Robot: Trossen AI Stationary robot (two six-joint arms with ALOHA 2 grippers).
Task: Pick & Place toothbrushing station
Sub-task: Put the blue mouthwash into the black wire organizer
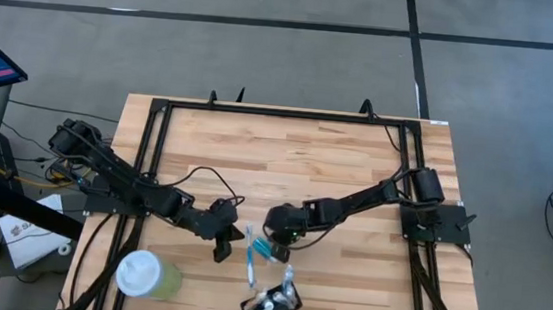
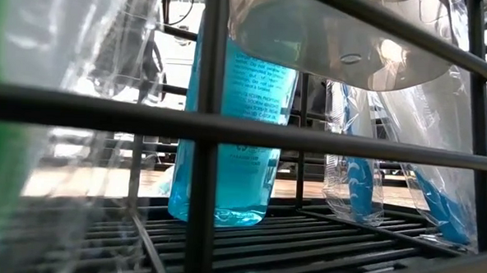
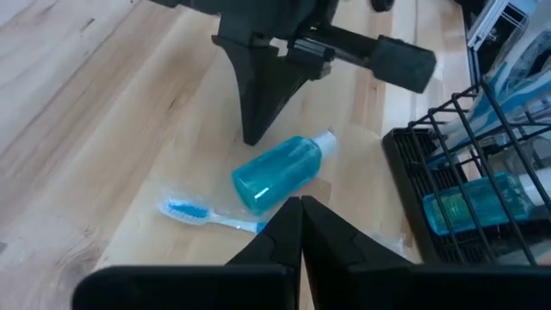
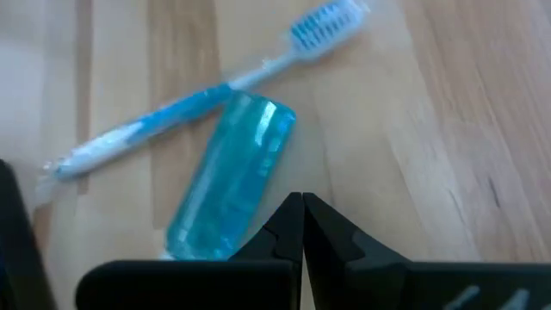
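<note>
1. Holder [image 1: 271,306], high view: a black wire basket at the near table [image 1: 335,170] edge, packed with wrapped items. A blue toothbrush [image 1: 250,258] and a small teal bottle [image 1: 264,246] lie on the wood just beyond the holder, between both grippers. The left gripper [image 1: 226,243] is just left of the bottle and the right gripper [image 1: 277,233] is just past it; finger state is unclear from up here. A pale green cup [image 1: 148,275] with a white lid stands left of the holder, well apart.

2. Low view: the camera looks through the holder's black bars [image 2: 207,135]. A teal bottle [image 2: 231,128] stands upright inside, with bagged blue toothbrushes [image 2: 357,183] to its side.

3. Left wrist view: the left gripper [image 3: 301,205] has its fingers pressed together, holding nothing, with the tips just short of the teal bottle [image 3: 280,171]. The toothbrush [image 3: 211,215] lies beside the bottle, in a clear wrapper. The right gripper [image 3: 258,108] hangs on the bottle's far side. The holder [image 3: 465,185] is beside the bottle, with another teal bottle inside.

4. Right wrist view: the right gripper [image 4: 302,203] has its fingers closed and empty, with the tips next to the bottle [image 4: 231,176]. The toothbrush [image 4: 207,90] lies just beyond the bottle, close alongside.
</note>
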